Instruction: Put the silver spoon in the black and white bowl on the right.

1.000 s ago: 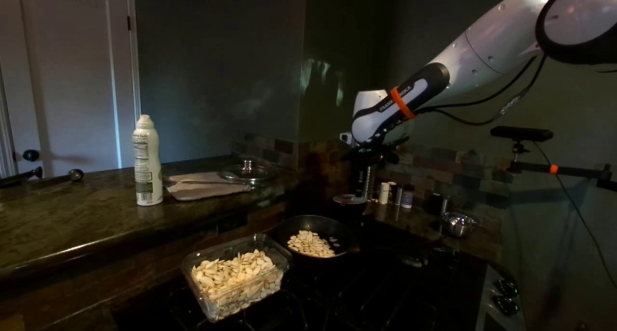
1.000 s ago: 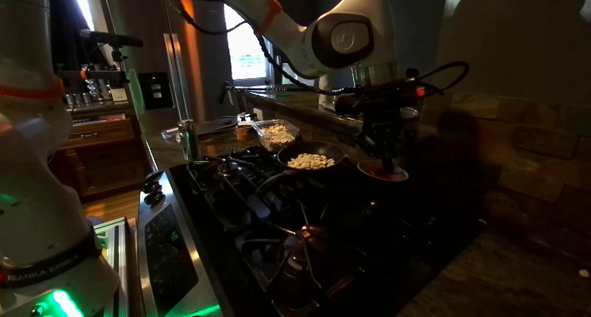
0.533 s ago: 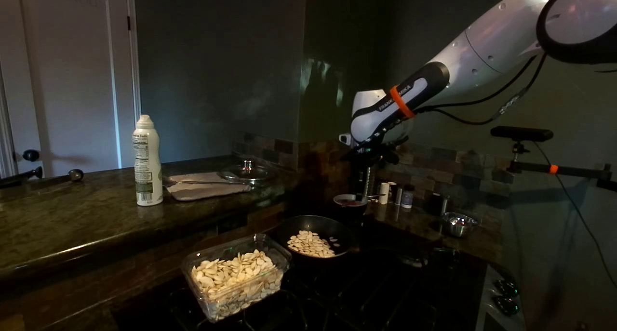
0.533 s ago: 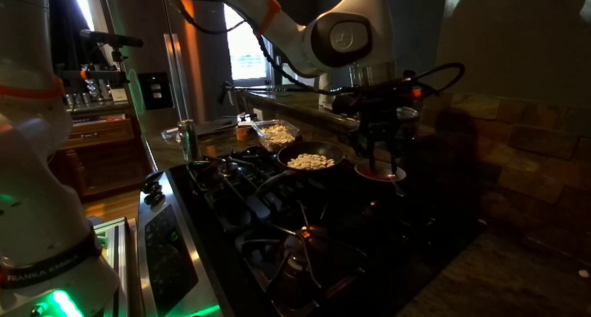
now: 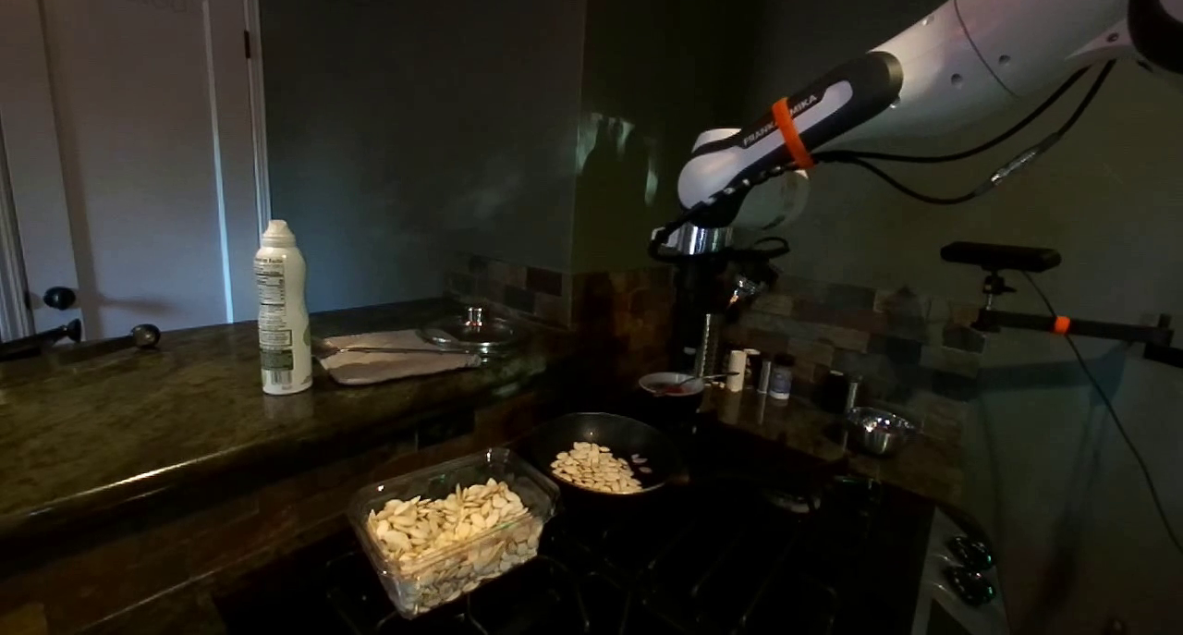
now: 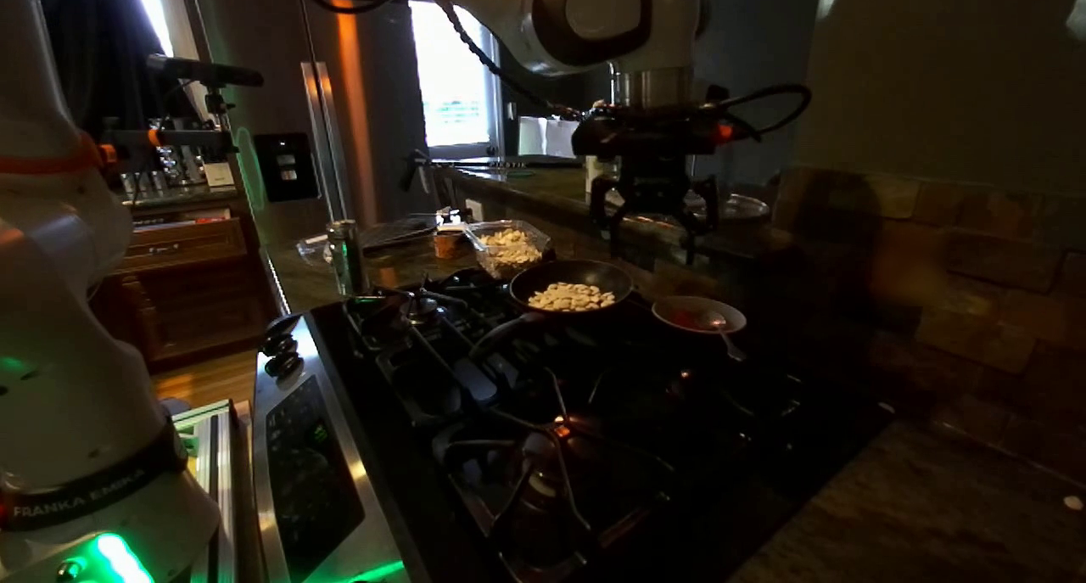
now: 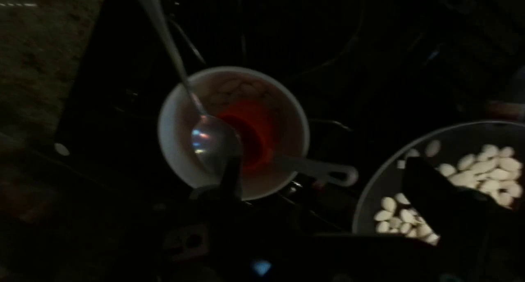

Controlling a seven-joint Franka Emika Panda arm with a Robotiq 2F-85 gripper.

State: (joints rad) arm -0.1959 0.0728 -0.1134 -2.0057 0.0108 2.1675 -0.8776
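Observation:
The small bowl with a whitish inside [image 7: 170, 128] stands on the dark stove, beyond the pan. Inside it lies the head of the silver spoon [image 7: 205, 136]; its handle crosses the rim and sticks out, seen as a thin spoon [image 6: 731, 345] in an exterior view. A red and pale utensil [image 7: 301, 165] also rests in the bowl, its slotted handle over the rim. Above the bowl my gripper [image 6: 653, 250] hangs open, apart from everything. In the wrist view the gripper [image 7: 324, 165] shows its dark fingers [image 7: 233, 173] wide apart with nothing between them.
A dark pan of pale seeds [image 5: 596, 469] sits beside the bowl. Near it stands a clear tub of seeds [image 5: 453, 524]. A white spray bottle [image 5: 283, 325] and a glass lid [image 5: 471, 330] are on the raised counter; a metal bowl [image 5: 880, 430] lies by the wall.
The gripper has opened and let go of the spoon, whose handle now leans out over the bowl's rim. The arm has then risen away from the bowl.

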